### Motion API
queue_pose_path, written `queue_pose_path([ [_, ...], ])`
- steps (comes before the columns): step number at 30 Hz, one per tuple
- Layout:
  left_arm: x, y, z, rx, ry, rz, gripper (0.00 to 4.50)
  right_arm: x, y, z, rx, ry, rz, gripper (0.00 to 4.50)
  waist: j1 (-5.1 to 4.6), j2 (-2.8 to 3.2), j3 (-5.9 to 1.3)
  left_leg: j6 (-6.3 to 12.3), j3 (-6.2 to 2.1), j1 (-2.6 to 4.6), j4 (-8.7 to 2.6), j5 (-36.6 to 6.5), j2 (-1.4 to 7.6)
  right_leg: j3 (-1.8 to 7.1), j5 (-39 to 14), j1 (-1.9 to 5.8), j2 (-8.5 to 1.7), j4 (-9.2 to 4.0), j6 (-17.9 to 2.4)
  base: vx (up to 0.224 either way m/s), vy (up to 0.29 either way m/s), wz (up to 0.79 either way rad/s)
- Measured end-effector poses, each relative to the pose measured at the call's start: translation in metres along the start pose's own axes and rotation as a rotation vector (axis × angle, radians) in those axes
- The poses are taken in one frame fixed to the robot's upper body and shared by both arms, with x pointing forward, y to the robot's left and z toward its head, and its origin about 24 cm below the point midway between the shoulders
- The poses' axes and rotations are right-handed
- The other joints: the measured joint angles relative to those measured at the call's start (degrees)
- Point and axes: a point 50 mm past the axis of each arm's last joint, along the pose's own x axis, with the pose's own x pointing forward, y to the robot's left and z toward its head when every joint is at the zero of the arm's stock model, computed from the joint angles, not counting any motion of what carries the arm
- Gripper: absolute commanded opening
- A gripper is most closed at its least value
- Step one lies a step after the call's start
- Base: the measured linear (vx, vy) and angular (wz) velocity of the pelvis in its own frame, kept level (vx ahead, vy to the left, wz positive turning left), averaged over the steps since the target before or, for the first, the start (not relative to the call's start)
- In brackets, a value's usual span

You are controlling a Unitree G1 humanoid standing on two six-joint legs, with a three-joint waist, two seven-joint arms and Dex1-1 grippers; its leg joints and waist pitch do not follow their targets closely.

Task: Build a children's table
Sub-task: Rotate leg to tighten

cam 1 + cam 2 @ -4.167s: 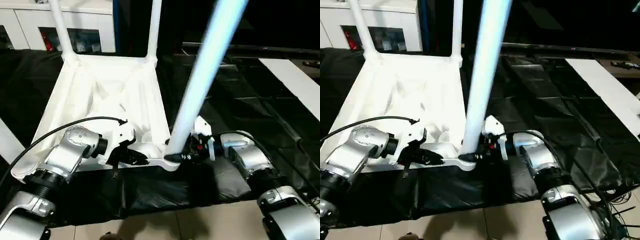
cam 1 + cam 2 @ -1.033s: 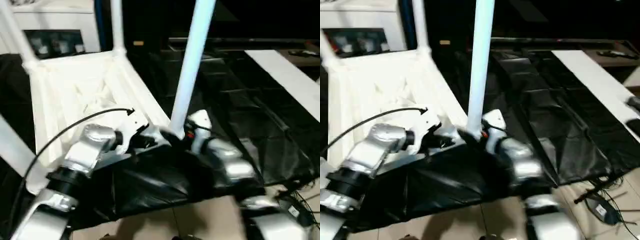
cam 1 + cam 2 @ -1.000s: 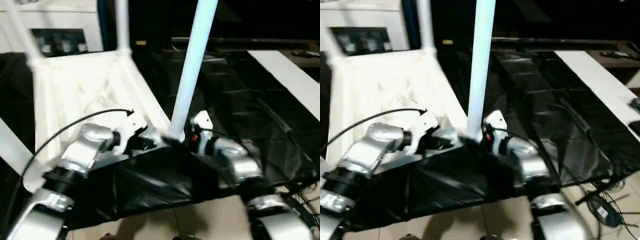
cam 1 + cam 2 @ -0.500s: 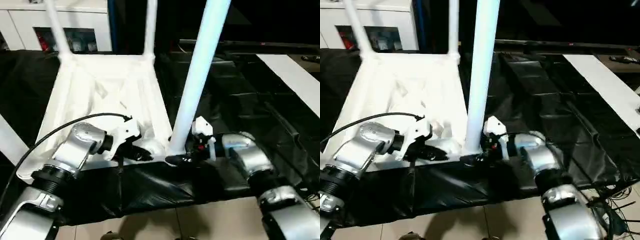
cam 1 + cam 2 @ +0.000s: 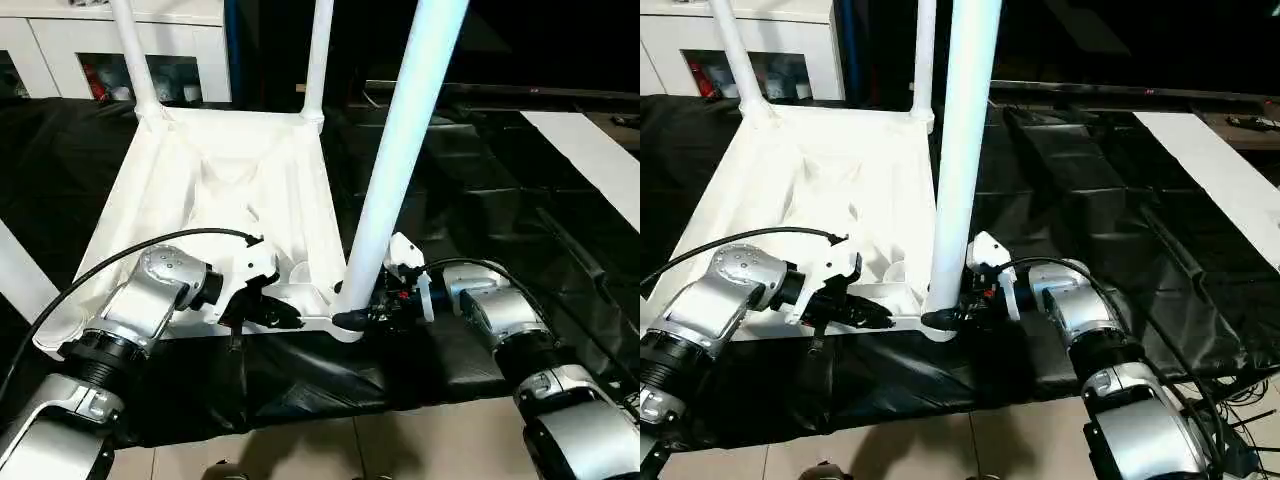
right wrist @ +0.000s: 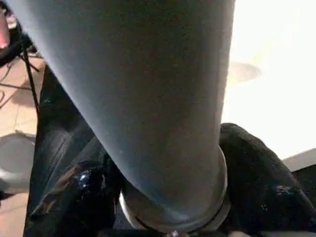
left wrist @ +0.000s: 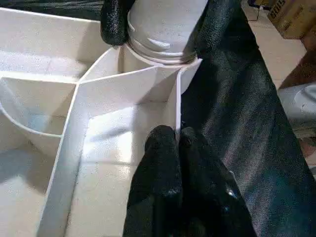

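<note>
three legs stand; right pincer clamped around the near-right leg base, left pincer together bracing the tabletop: twist squarely, holding firm.

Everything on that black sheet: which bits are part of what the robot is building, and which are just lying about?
Part of the job:
- upturned white tabletop
- near leg at its corner socket, right gripper around its base
- two far legs
- left gripper on the tabletop's near edge

Just lying about:
- white cabinet
- black sheet
- white board
</note>
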Motion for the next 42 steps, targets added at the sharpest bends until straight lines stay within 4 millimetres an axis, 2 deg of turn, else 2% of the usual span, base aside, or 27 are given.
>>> queue_pose_path([
  [5, 0.004, 0.003, 0.001, -0.030, -0.009, 0.068, 0.00, 0.006, -0.001, -0.004, 0.030, -0.060, -0.112, 2.62, -0.26, 0.00, -0.01, -0.02, -0.01, 0.18, 0.02, 0.0, -0.01, 0.03, 0.1, 0.10, 0.00, 0.12, -0.1, 0.000, 0.000, 0.00],
  [7, 0.009, 0.008, 0.003, -0.061, -0.023, 0.155, 0.00, 0.009, -0.005, -0.007, 0.063, -0.103, -0.244, 2.62, -0.47, -0.01, -0.01, -0.03, -0.02, 0.22, 0.02, 0.0, -0.02, 0.03, 0.1, 0.13, 0.00, 0.12, 0.0, 0.000, 0.000, 0.00],
  [10, 0.020, 0.012, 0.007, -0.108, -0.050, 0.256, 0.00, 0.016, -0.011, -0.010, 0.119, -0.174, -0.450, 2.61, -1.63, 0.00, -0.02, -0.04, -0.03, 0.20, 0.03, 0.0, -0.06, 0.06, 0.2, 0.15, 0.00, 0.06, 0.1, 0.000, 0.000, 0.00],
  [14, 0.036, 0.013, 0.014, -0.145, -0.067, 0.372, 0.00, 0.033, -0.015, -0.010, 0.199, -0.261, -0.712, 2.61, -2.57, 0.10, -0.06, -0.05, -0.16, 0.26, -0.03, 0.0, -0.07, -0.02, 0.2, 0.09, 0.02, 0.01, 0.1, 0.000, 0.000, 0.00],
  [17, 0.040, 0.012, 0.015, -0.162, -0.076, 0.413, 0.00, 0.043, -0.015, -0.007, 0.216, -0.281, -0.809, 2.61, -3.09, 0.17, -0.10, -0.05, -0.18, 0.25, -0.10, 0.0, -0.08, -0.03, 0.2, 0.08, 0.03, 0.00, 0.1, 0.000, 0.000, 0.00],
  [18, 0.041, 0.011, 0.015, -0.172, -0.083, 0.431, 0.00, 0.047, -0.015, -0.005, 0.218, -0.288, -0.842, 2.96, -3.25, 0.25, -0.15, -0.05, -0.18, 0.23, -0.10, 0.0, -0.08, -0.03, 0.2, 0.07, 0.04, -0.01, 0.1, 0.000, 0.000, 0.00],
  [20, 0.043, 0.011, 0.016, -0.173, -0.086, 0.441, 0.00, 0.048, -0.015, -0.004, 0.206, -0.293, -0.859, 3.31, -3.28, 0.31, -0.18, -0.05, -0.18, 0.21, -0.10, 0.0, -0.11, 0.01, 0.2, 0.08, 0.04, -0.03, 0.1, 0.000, 0.000, 0.00],
  [22, 0.044, 0.010, 0.018, -0.171, -0.091, 0.441, 0.00, 0.048, -0.015, -0.004, 0.185, -0.288, -0.860, 3.40, -3.27, 0.31, -0.18, -0.05, -0.18, 0.21, -0.10, 0.0, -0.11, 0.01, 0.2, 0.03, 0.04, -0.07, 0.1, 0.000, 0.000, 0.00],
  [24, 0.044, 0.010, 0.019, -0.161, -0.090, 0.433, 0.00, 0.045, -0.015, -0.004, 0.180, -0.292, -0.840, 3.75, -3.21, 0.28, -0.18, -0.05, -0.17, 0.13, -0.10, 0.0, -0.11, 0.02, 0.2, 0.02, 0.04, -0.08, 0.1, 0.000, 0.000, 0.00],
  [27, 0.044, 0.008, 0.020, -0.139, -0.089, 0.413, 0.00, 0.041, -0.015, -0.004, 0.161, -0.290, -0.800, 3.87, -3.11, 0.28, -0.18, -0.05, -0.17, 0.08, -0.10, 0.0, -0.10, 0.01, 0.2, -0.03, 0.04, -0.11, 0.1, 0.000, 0.000, 0.00],
  [31, 0.040, 0.006, 0.019, -0.081, -0.073, 0.348, 0.00, 0.029, -0.015, -0.005, 0.114, -0.260, -0.690, 3.87, -2.74, 0.28, -0.18, -0.02, -0.16, 0.04, -0.15, 0.0, -0.09, -0.01, 0.1, -0.06, 0.04, -0.15, 0.2, 0.000, 0.000, 0.00],
  [36, 0.029, 0.002, 0.015, -0.023, -0.055, 0.232, 0.00, 0.011, -0.011, -0.003, 0.038, -0.203, -0.451, 3.87, -1.27, 0.38, -0.10, -0.01, -0.12, -0.05, -0.17, 0.0, -0.06, -0.05, 0.0, -0.11, 0.02, -0.15, 0.1, 0.000, 0.000, 0.00],
  [39, 0.026, -0.001, 0.013, -0.012, -0.043, 0.175, 0.00, 0.006, -0.006, 0.001, 0.010, -0.199, -0.329, 3.87, -1.01, 0.39, -0.09, 0.00, -0.06, -0.03, -0.07, 0.0, -0.06, -0.01, 0.1, -0.04, -0.03, -0.14, 0.1, 0.000, 0.000, 0.00],
  [42, 0.021, -0.002, 0.010, 0.010, -0.028, 0.118, 0.00, 0.000, -0.002, -0.001, 0.003, -0.140, -0.212, 3.51, -0.96, 0.40, -0.09, 0.00, -0.06, -0.03, -0.01, 0.0, -0.06, 0.00, 0.1, 0.03, -0.03, -0.12, 0.1, 0.000, 0.000, 0.00],
])
